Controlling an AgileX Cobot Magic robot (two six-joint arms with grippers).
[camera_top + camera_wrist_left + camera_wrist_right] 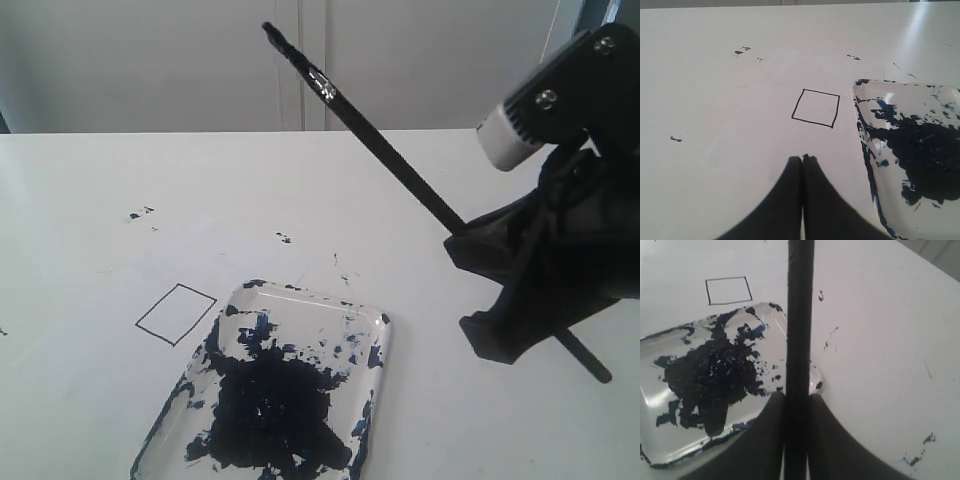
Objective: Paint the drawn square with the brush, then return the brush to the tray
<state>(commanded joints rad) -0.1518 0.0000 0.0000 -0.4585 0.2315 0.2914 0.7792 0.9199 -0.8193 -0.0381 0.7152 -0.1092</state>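
The drawn square (176, 314) is a blank black outline on the white paper, just left of the tray (372, 400); both wrist views also show the square (815, 108) (729, 290). The clear tray (866, 145) (660, 440) carries a large dark blue-black blotch. My right gripper (470, 285) (797, 397) is shut on the brush (390, 145) (799, 315), held in the air to the right of the tray; the dark tip points up and to the left, the handle end sticks out below the gripper. My left gripper (802, 159) is shut on nothing, held in the air well back from the square.
Small paint specks (140, 213) dot the paper beyond the square and above the tray (284, 238). A white wall (200, 60) rises behind the table's far edge. The right arm's body (560, 110) fills the right side of the exterior view.
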